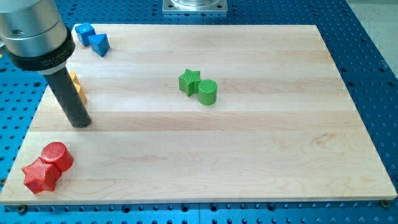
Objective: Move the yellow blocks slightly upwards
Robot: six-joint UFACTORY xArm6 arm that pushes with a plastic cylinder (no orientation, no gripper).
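The yellow blocks (77, 87) sit near the board's left edge, mostly hidden behind the dark rod, so their shapes cannot be made out. My tip (79, 122) rests on the wooden board (249, 155) just below them; the arm carries no pincer. Tiny writing rings the rod's metal collar (34, 34), too small to read. At the view's top left lie a blue cube (83, 32) touching a blue triangular block (99, 43). Mid-board, a green star (189, 81) touches a green cylinder (208, 91). At the bottom left, a red cylinder (56, 155) touches a red star (39, 176).
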